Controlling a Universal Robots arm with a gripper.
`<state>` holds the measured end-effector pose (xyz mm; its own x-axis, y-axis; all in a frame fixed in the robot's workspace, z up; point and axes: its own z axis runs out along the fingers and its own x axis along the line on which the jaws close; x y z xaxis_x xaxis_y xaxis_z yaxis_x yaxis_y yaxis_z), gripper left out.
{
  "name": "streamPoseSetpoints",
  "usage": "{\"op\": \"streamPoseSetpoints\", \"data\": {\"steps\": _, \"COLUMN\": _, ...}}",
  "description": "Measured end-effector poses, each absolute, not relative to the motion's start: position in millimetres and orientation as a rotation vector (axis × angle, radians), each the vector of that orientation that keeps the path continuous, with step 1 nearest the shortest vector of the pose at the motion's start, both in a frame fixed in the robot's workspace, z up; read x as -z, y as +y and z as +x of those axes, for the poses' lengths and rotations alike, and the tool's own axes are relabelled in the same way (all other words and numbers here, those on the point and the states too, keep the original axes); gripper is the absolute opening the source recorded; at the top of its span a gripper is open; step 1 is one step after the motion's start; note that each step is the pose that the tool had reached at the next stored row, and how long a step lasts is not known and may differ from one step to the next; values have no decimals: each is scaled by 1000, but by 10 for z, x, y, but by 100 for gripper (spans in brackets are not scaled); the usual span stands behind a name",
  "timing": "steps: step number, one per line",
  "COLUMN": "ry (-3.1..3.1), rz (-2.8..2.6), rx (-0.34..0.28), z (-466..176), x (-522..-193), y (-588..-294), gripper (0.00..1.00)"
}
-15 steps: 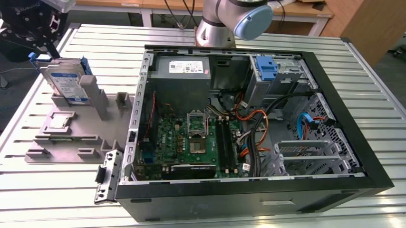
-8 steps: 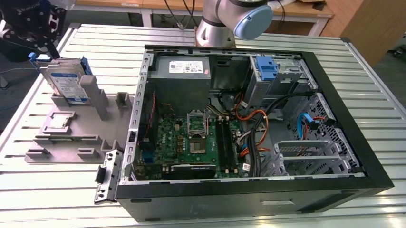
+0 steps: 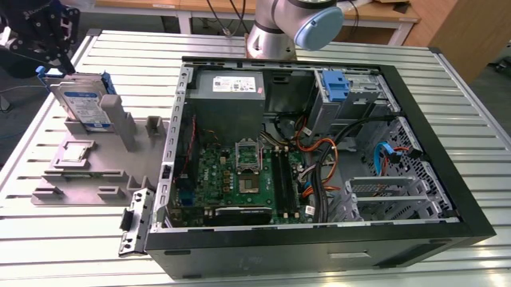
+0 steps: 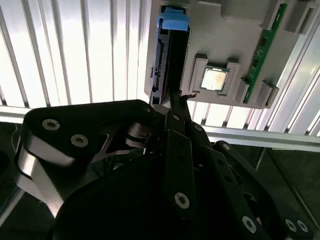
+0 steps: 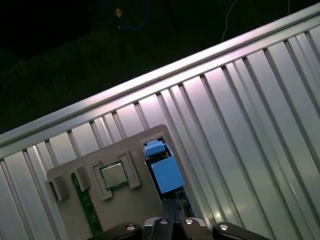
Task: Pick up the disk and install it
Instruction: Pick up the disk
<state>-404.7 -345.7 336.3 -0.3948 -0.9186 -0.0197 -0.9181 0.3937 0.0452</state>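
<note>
1. Disk (image 3: 84, 103) stands on edge in a slot of the grey holder (image 3: 104, 173). Its long axis runs up and down, and its white-and-blue labelled face is turned toward the exterior camera.
2. Its thin top edge runs roughly across the exterior view. In the second wrist view the disk (image 4: 167, 60) shows edge-on, with a toothed connector strip along that upper end.
3. A blue carrier (image 3: 108, 84) frames it; in the first wrist view the disk (image 5: 167, 175) shows as a blue block.
4. The holder sits on the ribbed metal counter (image 3: 80, 251), at the exterior view's left of the open computer case (image 3: 471, 227).
5. The pincer (image 3: 56, 60) hangs directly above the disk, right at its top edge; in both wrist views the pincer (image 4: 175, 100) (image 5: 170, 225) lines up with that edge.
6. The pincer is shut; whether it is already pinching the disk, I cannot tell.
7. Beside the disk the holder also carries a processor chip (image 4: 215, 79) and a green memory stick (image 4: 265, 45).
</note>
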Motion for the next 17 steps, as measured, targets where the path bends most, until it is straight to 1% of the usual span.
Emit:
{"op": "streamPoseSetpoints", "data": {"steps": 13, "ry": -2425, "rz": 1981, "rx": 75, "z": -4047, "x": -3359, "y": -3457, "gripper": 10}}
{"op": "streamPoseSetpoints", "data": {"steps": 17, "ry": -2391, "rz": 2042, "rx": 65, "z": -4047, "x": -3358, "y": -3457, "gripper": 10}}
